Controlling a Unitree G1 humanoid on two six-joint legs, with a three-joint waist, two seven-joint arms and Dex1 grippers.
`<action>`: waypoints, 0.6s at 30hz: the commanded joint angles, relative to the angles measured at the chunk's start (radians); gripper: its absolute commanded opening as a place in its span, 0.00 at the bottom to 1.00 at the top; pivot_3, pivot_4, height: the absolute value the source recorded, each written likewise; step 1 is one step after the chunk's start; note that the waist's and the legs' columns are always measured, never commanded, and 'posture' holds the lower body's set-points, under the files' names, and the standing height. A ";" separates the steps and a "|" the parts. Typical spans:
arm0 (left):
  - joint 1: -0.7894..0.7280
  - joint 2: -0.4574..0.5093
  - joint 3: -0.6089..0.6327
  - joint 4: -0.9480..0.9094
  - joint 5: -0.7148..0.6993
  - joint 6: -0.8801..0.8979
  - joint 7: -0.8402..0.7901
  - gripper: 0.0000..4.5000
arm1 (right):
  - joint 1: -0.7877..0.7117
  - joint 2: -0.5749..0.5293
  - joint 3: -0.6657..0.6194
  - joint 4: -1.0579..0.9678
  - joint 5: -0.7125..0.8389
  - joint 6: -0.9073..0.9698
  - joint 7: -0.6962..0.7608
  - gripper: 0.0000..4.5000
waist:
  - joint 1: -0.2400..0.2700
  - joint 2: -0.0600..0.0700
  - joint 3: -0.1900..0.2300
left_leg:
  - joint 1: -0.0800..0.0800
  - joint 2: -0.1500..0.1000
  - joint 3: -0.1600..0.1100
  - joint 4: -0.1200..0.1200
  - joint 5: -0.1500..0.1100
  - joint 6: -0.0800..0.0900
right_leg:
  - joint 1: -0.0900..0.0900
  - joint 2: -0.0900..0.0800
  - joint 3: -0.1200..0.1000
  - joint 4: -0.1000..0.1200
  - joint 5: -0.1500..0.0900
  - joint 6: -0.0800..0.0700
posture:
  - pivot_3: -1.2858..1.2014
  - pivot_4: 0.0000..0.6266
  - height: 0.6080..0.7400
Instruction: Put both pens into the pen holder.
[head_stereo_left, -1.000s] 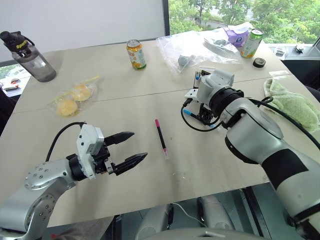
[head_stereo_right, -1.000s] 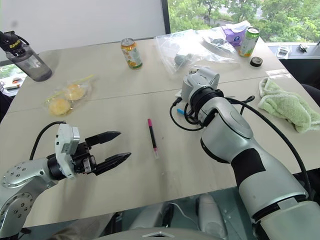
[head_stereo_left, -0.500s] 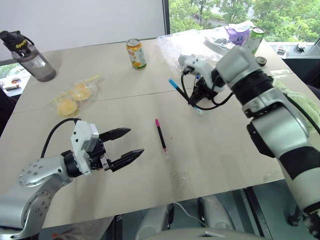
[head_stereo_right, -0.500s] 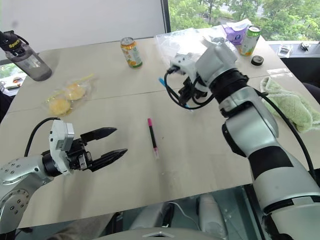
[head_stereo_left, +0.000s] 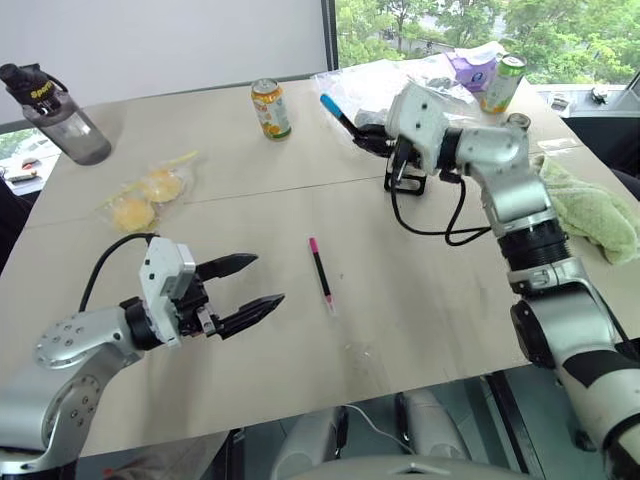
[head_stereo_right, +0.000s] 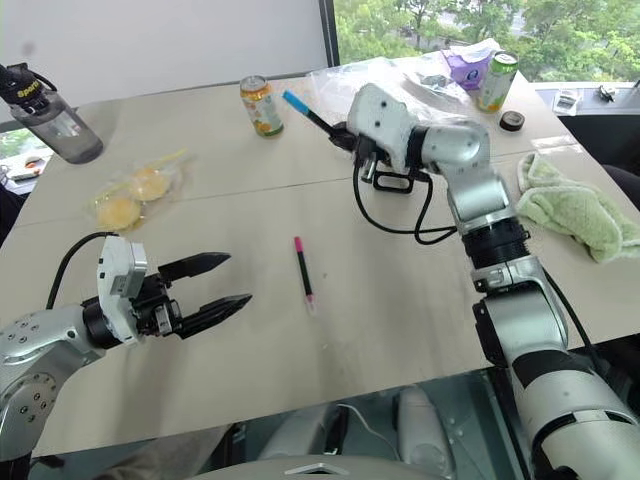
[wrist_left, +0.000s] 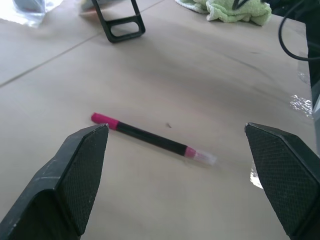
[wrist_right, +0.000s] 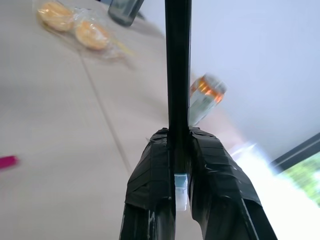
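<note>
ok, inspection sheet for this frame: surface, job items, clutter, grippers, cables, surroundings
Surface: pale table, seam running across it.
Job's things: blue-capped pen held above the table; pink-capped pen lying flat mid-table; pen holder on the table under the right gripper.
Clutter: orange can, green can, water bottle, bagged buns, plastic bags, green towel, tape roll.
Grippers: left gripper open, empty, near the pink-capped pen; right gripper shut on the blue-capped pen.
Cables: black cable looping off the right wrist.
Surroundings: white wall, window with trees.
</note>
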 joint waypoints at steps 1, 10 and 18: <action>-0.022 0.013 0.007 0.004 0.001 -0.015 -0.014 1.00 | -0.044 -0.009 -0.013 0.115 -0.045 -0.185 -0.140 0.01 | -0.004 0.000 0.000 | 0.000 0.000 0.000 0.000 0.000 0.000 | 0.000 0.000 0.000 0.000 0.000 0.000 | 0.52 0.24 0.99; -0.017 0.004 0.006 -0.004 0.011 -0.015 -0.013 1.00 | -0.101 0.104 -0.154 0.327 0.117 -0.213 -0.292 0.01 | -0.031 0.000 0.000 | 0.000 0.002 0.000 0.000 0.001 -0.001 | 0.000 0.002 0.001 0.000 0.001 -0.002 | 0.52 0.24 0.99; -0.055 0.020 -0.003 0.028 0.021 -0.014 -0.029 1.00 | -0.081 0.154 -0.255 0.332 0.241 -0.178 -0.334 0.01 | -0.034 0.000 0.000 | 0.001 0.002 0.000 0.000 0.001 -0.001 | 0.000 0.002 0.000 0.000 0.001 -0.002 | 0.52 0.24 0.99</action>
